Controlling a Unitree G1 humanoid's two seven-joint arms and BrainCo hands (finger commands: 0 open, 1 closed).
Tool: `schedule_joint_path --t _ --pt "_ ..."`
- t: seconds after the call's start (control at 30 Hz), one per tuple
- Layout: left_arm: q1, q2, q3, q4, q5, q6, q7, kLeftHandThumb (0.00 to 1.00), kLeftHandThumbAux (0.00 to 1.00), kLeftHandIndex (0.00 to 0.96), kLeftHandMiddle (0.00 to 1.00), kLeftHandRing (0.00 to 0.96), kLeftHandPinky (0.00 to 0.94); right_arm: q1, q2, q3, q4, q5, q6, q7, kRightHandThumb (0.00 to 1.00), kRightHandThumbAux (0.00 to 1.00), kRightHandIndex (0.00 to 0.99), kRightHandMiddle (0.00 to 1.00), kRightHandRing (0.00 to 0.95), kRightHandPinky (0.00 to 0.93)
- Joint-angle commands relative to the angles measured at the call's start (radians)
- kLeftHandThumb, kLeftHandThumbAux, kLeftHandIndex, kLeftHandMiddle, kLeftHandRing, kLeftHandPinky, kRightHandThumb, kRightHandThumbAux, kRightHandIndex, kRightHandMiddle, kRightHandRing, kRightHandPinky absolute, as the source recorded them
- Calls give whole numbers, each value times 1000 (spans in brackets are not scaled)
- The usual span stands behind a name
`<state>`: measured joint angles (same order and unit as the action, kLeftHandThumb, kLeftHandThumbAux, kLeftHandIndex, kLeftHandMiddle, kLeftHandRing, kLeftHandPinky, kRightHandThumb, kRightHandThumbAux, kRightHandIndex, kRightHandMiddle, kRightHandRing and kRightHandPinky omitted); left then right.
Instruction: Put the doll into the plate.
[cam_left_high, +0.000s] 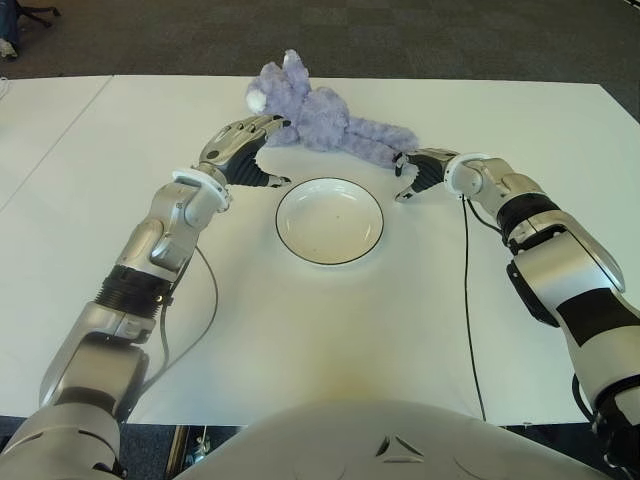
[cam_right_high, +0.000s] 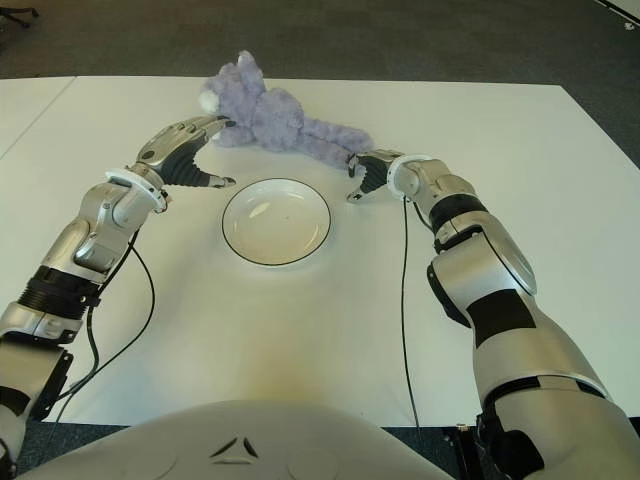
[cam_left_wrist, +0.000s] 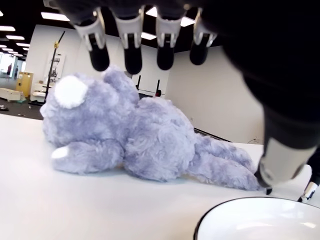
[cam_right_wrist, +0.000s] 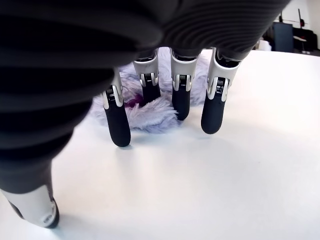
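**Both hands flank the doll; plate stands bare**

The left hand (cam_left_high: 245, 148) hangs at the doll's head end, fingers spread and holding nothing. In its wrist view the four fingertips (cam_left_wrist: 131, 59) hover above the plush head, apart from the fur, and the thumb shows apart from them, close to the plate's rim. In the eye views the longest fingers reach to the edge of the doll's body; whether they touch it cannot be told from there.

The right hand (cam_left_high: 418, 172) is at the doll's leg end, also spread and empty. Its wrist view shows the fingers (cam_right_wrist: 117, 122) pointing down at the surface, with the fur of the doll's leg just behind three of them and the thumb well apart.

The doll (cam_left_high: 318, 118), a lilac plush bear with a white muzzle, lies on its side on the white surface (cam_left_high: 330, 330). Its head is toward 10 o'clock from the plate and its legs stretch toward 2 o'clock.

The plate (cam_left_high: 329, 221), white with a dark rim, sits at 6 o'clock from the doll, between the two hands, close to the doll but not touching it. It holds nothing.

A thin cable (cam_left_high: 468, 300) runs from the right wrist toward 6 o'clock across the surface.
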<state>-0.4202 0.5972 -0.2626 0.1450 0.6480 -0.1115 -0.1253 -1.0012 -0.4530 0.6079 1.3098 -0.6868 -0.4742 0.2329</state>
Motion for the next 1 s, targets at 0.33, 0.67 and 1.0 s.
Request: schedule_joint_path --t 0.33,0.67,1.0 --pt "34 16 26 -95 20 99 -61 74 576 19 64 69 71 175 -85 46 -11 33 -275 345 60 627 466 793 820 851" --pt "27 23 25 -104 26 120 -70 72 599 21 61 56 45 224 -157 60 -70 88 -403 431 0 554 215 754 790 815" --pt "28 28 27 -106 30 125 -65 69 613 26 59 51 34 255 -213 63 -123 148 -479 501 0 456 95 754 812 845"
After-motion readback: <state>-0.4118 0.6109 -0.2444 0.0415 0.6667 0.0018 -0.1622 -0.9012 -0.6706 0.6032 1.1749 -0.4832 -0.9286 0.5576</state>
